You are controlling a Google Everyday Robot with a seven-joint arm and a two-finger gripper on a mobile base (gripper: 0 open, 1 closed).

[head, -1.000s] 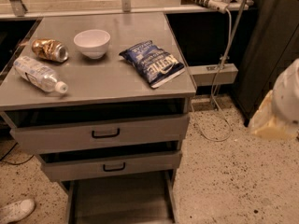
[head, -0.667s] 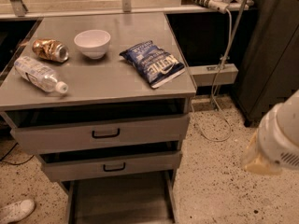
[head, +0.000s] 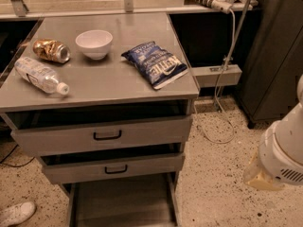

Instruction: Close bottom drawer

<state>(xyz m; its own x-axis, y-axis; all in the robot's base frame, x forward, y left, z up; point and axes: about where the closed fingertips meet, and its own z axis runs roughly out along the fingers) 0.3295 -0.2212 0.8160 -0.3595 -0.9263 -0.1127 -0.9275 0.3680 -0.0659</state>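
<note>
1. I am seeing the arm (head: 284, 150) closest to the camera, coming in from the right edge as a fat white cylinder with a vented end, angled down and to the left over the speckled floor (head: 218, 193).
2. The gripper (head: 258, 176) is sitting at the low tip of that cylinder as a pale yellowish piece, at the lower right. It is well apart from the cabinet and touching nothing that I can make out. I cannot tell whether it is spread or pressed together.
3. The bottom drawer (head: 123, 200) is standing pulled far out at the foot of the cabinet, its long grey tray running off the lower edge of the view.
4. A white shoe (head: 16, 213) is lying on the floor at the lower left.
5. Above the tray, the middle drawer (head: 142, 165) and the top drawer (head: 151, 131) are each showing a dark gap above their fronts, and each has a small black handle.
6. On the cabinet top (head: 109, 86), a plastic bottle (head: 40, 74) is lying on its side at the left. A crushed golden can (head: 51, 50) and a white bowl (head: 94, 43) are behind it.
7. To the right, I am reading "KETTLE" on a blue chip bag (head: 156, 63); the smaller print is not legible.
8. Farthest back, a power strip (head: 215, 1) is resting on a ledge, with a cable (head: 228, 56) hanging down from it.
</note>
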